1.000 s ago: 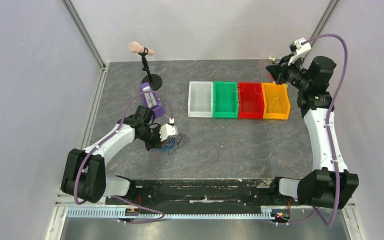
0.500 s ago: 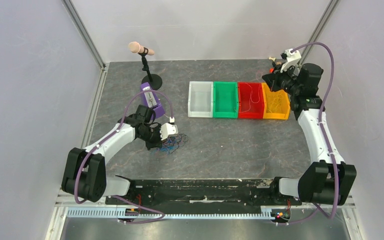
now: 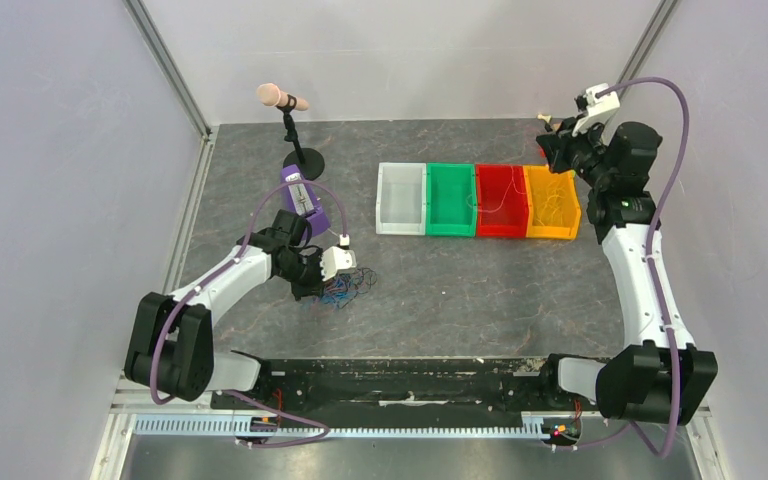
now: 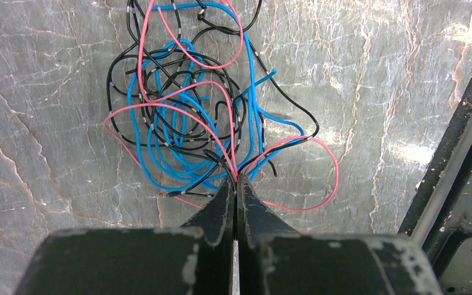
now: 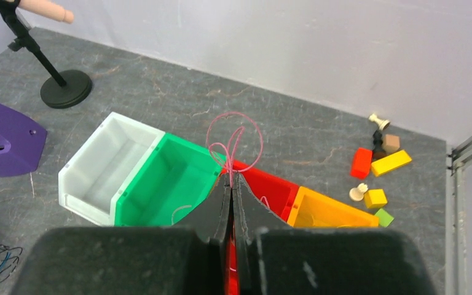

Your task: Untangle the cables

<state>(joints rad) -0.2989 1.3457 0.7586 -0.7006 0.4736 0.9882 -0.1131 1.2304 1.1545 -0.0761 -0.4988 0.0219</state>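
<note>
The step in hand is judged to be the sorting of one freed strand; a red cable [image 5: 227,153] is pinched between the closed jaws of the right gripper [image 5: 230,175] and is held up in a loop above the row of bins, over the seam between the green bin [image 5: 172,178] and the red bin [image 5: 270,184]. The rest of the cables [image 4: 184,123], blue, black and red, are seen lying clumped on the table [image 4: 375,74] at the near left, well apart from the bins. The left gripper [image 4: 235,178] is closed at the near edge of that clump, where several strands converge at its tips; which of them is actually gripped cannot be told with certainty, though a red and a black one appear to be caught.

For the next move, the red cable would need to be carried fully over the red bin, lowered until the loop lies inside its walls, and only then released, since so light a wire may cling to a finger or spring over the rim into the green bin. The clump is best kept pinned by the left gripper meanwhile; a fresh single strand would then have to be picked out by the right gripper.
</note>
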